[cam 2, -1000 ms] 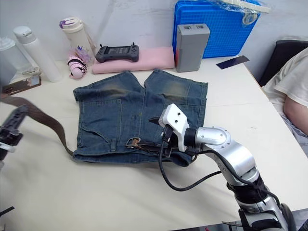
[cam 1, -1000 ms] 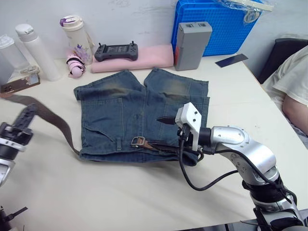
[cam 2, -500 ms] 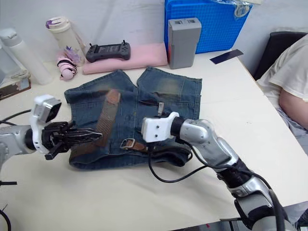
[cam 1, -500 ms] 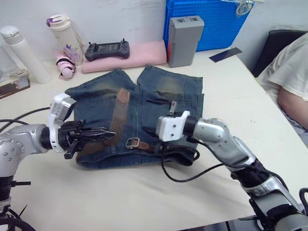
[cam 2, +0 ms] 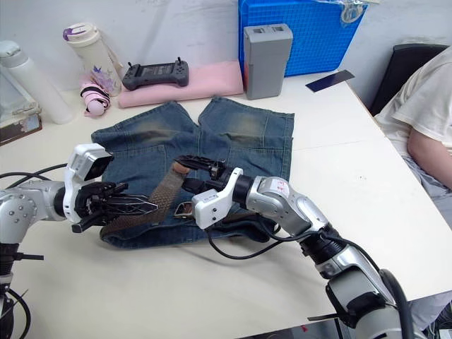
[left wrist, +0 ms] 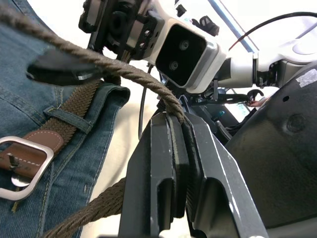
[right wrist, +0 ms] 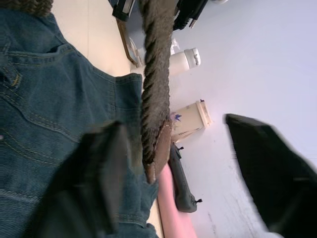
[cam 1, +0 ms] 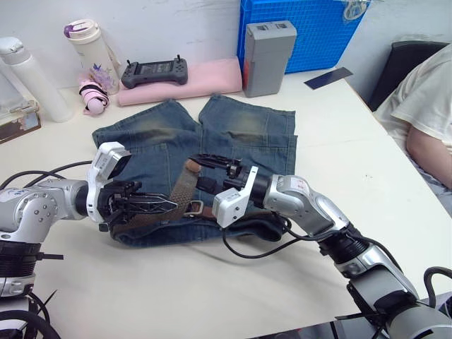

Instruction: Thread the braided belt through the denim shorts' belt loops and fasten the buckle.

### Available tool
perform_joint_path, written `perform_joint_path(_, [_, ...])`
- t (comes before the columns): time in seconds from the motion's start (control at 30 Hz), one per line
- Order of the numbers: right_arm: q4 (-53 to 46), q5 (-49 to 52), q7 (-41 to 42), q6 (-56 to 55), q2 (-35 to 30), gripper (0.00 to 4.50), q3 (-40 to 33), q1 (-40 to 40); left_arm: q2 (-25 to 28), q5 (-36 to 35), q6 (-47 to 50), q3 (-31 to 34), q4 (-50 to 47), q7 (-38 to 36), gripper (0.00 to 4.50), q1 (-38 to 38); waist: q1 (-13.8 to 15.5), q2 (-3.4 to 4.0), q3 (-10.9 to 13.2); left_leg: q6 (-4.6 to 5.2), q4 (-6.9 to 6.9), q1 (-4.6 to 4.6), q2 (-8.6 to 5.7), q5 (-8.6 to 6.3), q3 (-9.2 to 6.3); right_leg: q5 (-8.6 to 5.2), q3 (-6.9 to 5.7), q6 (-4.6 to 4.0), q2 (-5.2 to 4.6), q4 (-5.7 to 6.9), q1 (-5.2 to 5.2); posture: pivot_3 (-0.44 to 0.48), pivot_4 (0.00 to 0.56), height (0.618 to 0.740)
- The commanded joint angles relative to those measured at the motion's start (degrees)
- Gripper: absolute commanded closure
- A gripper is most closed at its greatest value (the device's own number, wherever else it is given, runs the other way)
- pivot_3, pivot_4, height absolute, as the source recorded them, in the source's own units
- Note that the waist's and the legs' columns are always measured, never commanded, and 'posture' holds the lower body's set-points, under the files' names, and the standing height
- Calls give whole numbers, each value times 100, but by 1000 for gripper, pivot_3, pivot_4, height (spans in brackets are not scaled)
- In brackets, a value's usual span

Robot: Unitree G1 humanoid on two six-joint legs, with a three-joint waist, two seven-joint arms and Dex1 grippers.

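The denim shorts (cam 1: 244,134) lie flat in the middle of the table, waistband toward me. The braided belt (cam 1: 181,191) rises off the waistband and slants up to its leather tip (cam 1: 191,166). My left gripper (cam 1: 168,205) is shut on the woven strap (left wrist: 148,84) just above the waistband. The silver buckle (cam 1: 195,208) lies on the waistband, next to a belt loop (left wrist: 67,119) with strap under it. My right gripper (cam 1: 205,172) is open, its fingers (right wrist: 101,173) on either side of the strap (right wrist: 154,74) near the tip.
At the back are a blue crate (cam 1: 307,32), a grey box (cam 1: 268,49), a pink pad (cam 1: 187,86) with a black controller (cam 1: 150,70), a white bottle (cam 1: 25,67) and a cup (cam 1: 88,46). A person (cam 1: 424,120) sits at the right edge.
My left gripper has swung the belt in from the far left over the shorts. My right gripper has moved sideways and now brackets the strap near its tip.
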Motion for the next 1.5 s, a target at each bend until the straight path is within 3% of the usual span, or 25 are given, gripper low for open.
perform_joint_path(0.03, [-9,125,113,101,86,3259,-177,-1,76,14,63,167,-85,-120,4500,-40,-4,0,0,0,0,0,0,0,0,0,1,0,0,0,0,0,150,709])
perform_joint_path(0.1, [51,110,131,114,110,4356,-175,-6,102,-13,110,231,-123,-123,4500,-4,-4,0,0,0,0,1,0,0,0,0,1,0,0,1,0,0,150,709])
perform_joint_path(0.37, [208,144,214,194,267,4448,-195,-24,98,72,317,430,-81,202,4500,101,-10,0,0,0,2,1,0,0,0,0,1,0,0,4,0,0,150,709])
perform_joint_path(0.5, [303,106,299,365,292,4500,-182,-23,56,160,389,650,224,594,3033,-40,-10,0,0,0,4,1,-1,0,-1,0,1,0,0,7,0,0,150,709])
perform_joint_path(0.67, [350,-3,442,853,274,4500,-187,29,17,-44,324,1589,146,1227,922,-11,-40,0,0,0,4,1,1,0,-1,0,0,-1,0,9,-2,0,150,709])
perform_joint_path(0.77, [433,-123,551,1274,255,4500,-155,99,-132,-939,743,2520,-186,1973,922,-156,-49,-1,-1,0,6,1,1,0,-1,0,1,-1,0,10,-2,0,150,709])
perform_joint_path(0.87, [390,-74,559,1656,392,4500,-219,127,-394,-2825,1115,3054,-456,3255,922,-108,-43,-1,-1,0,9,0,1,0,-2,0,2,0,-1,13,0,0,150,709])
perform_joint_path(0.93, [309,-90,521,1817,463,4500,-243,144,-531,-4796,604,2847,-1106,4431,922,807,-62,-1,-2,0,13,0,2,0,-2,0,4,0,-3,36,1,0,150,709])
perform_joint_path(1.0, [252,-113,472,1965,543,4500,-267,174,-913,-5526,232,2573,-2169,4939,922,2121,-131,3,-3,2,7,12,0,-2,2,1,18,0,-4,38,5,0,150,709])
perform_joint_path(1.13, [150,-170,438,2091,607,4500,-289,226,-1673,-5544,-594,2163,-3111,5501,922,3581,-123,-5,-4,2,6,12,2,-6,1,1,30,0,9,35,0,0,150,709])
perform_joint_path(1.2, [76,-180,381,2173,631,4500,-365,231,-2336,-5544,-1174,1948,-3173,6205,922,3981,-38,6,-5,-5,20,17,2,-5,1,0,33,-3,12,27,2,0,150,709])
perform_joint_path(1.4, [-147,-199,228,2223,701,4500,-407,229,-3499,-5544,-2144,1072,-3426,8161,922,4153,139,-1,-10,-18,21,41,4,3,7,13,47,-17,22,36,19,0,150,709])
perform_joint_path(1.5, [-254,-226,156,2268,748,4500,-408,243,-3770,-5544,-2302,706,-3515,8702,922,4132,160,-16,-18,-16,19,43,6,1,19,14,59,-15,30,33,16,0,150,709])
